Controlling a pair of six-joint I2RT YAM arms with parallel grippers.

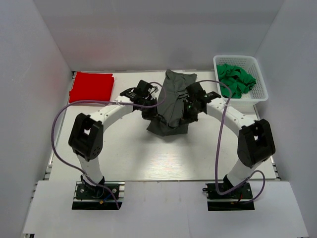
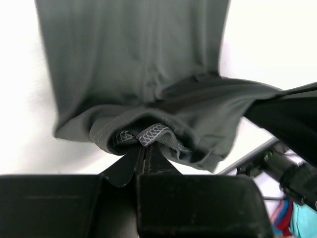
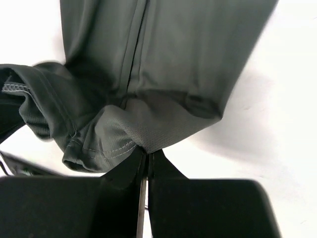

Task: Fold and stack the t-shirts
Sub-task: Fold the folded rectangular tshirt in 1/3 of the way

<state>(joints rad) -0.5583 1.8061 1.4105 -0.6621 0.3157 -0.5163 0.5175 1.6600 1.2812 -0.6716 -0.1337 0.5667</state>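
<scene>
Closest, left hand (image 2: 144, 148) pinches a stitched hem of the dark charcoal grey soft cloth t-shirt (image 1: 174, 96); right hand (image 3: 146, 151) clamps another edge. Bunched mid-table, it sags: seemingly light, limp, best held by hems. Folded bright red cloth t-shirt (image 1: 91, 87) lies far-left on the white table (image 1: 148, 158); white plastic basket (image 1: 237, 58) far-right; white walls (image 1: 148, 29) enclose.

Left gripper (image 2: 144, 148), jaws pinched together on the stitched hem of the charcoal grey t-shirt (image 2: 133, 59); its cloth spreads away over the white table (image 2: 270, 44).
</scene>
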